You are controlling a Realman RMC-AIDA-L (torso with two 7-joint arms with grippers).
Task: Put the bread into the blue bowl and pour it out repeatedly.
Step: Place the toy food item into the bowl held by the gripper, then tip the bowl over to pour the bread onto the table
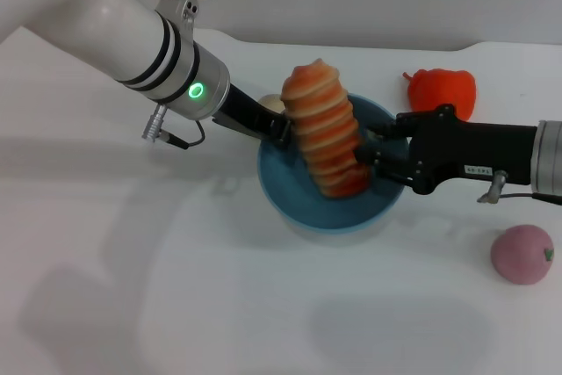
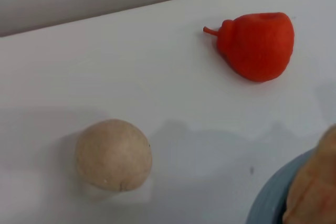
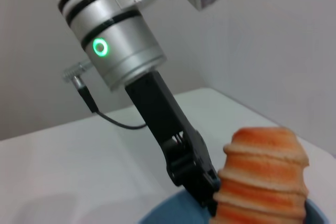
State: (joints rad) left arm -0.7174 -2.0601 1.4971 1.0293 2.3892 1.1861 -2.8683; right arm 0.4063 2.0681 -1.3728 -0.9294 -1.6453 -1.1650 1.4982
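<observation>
The blue bowl [image 1: 299, 208] sits mid-table. The bread [image 1: 325, 129], orange-brown ribbed side showing, stands steeply on end in it, with its top leaning toward the far left. My right gripper [image 1: 367, 154] reaches in from the right and is opening at the bread's lower end over the bowl. My left gripper [image 1: 283, 133] is at the bowl's far-left rim and is shut on it. The right wrist view shows the left gripper [image 3: 202, 192] at the bowl rim [image 3: 168, 213] beside the bread [image 3: 262, 182]. The left wrist view shows a sliver of bowl [image 2: 268, 203] and bread [image 2: 315, 192].
A red toy fruit [image 1: 441, 90] lies behind the right arm and also shows in the left wrist view [image 2: 257, 45]. A small beige ball [image 1: 270, 103] sits just behind the left gripper, seen too in the left wrist view [image 2: 113, 154]. A pink peach [image 1: 522, 254] lies at the front right.
</observation>
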